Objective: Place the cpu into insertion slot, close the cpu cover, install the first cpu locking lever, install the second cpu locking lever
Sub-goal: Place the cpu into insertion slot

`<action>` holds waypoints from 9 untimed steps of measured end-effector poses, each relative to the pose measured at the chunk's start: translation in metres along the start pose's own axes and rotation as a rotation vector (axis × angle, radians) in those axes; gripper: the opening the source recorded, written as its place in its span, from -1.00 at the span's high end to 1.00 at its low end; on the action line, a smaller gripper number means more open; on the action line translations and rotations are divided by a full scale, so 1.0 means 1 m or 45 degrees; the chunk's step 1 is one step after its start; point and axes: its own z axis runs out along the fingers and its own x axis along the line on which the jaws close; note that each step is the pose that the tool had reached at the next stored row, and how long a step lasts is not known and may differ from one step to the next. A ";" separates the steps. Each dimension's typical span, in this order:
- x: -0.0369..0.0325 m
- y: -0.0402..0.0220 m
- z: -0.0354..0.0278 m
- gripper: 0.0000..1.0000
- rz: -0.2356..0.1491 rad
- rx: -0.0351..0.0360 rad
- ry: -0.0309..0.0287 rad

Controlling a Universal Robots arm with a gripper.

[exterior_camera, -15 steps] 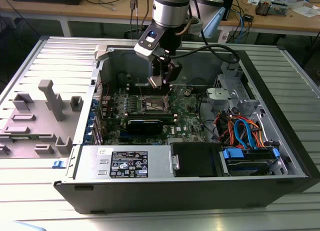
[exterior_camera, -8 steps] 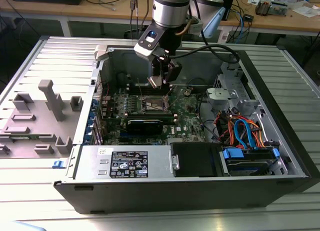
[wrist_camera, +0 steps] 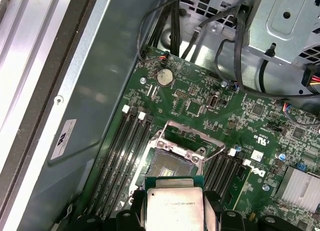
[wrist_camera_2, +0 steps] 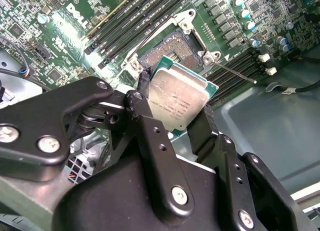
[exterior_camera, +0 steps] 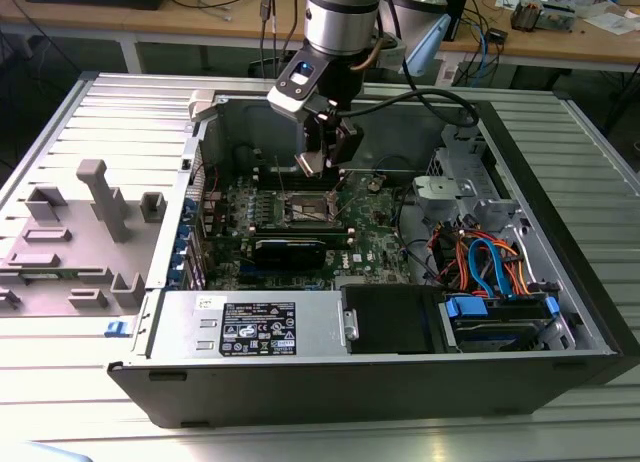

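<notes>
My black two-finger gripper (wrist_camera_2: 174, 107) is clamped on opposite edges of the small flat square cpu with the silvery-tan metal top (wrist_camera: 174, 205). Beyond it, apart, the square dark-rimmed insertion slot (wrist_camera: 171, 160) lies uncovered in the green motherboard (wrist_camera: 245, 131). The silvery-grey metal cpu cover frame (wrist_camera: 182, 140) stands raised behind it.

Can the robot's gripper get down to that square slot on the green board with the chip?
Probably yes. The gripper holds the cpu close over the insertion slot, whose middle lies uncovered, with nothing between them.
</notes>
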 end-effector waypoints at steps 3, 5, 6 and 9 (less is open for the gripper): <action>0.0000 0.0000 0.0001 -0.09 0.005 0.0001 0.0000; 0.0000 0.0000 0.0002 -0.09 0.009 0.0002 -0.0001; 0.0000 0.0000 0.0003 -0.09 0.012 0.0003 -0.0002; 0.0000 0.0000 0.0004 -0.09 0.017 0.0005 -0.0003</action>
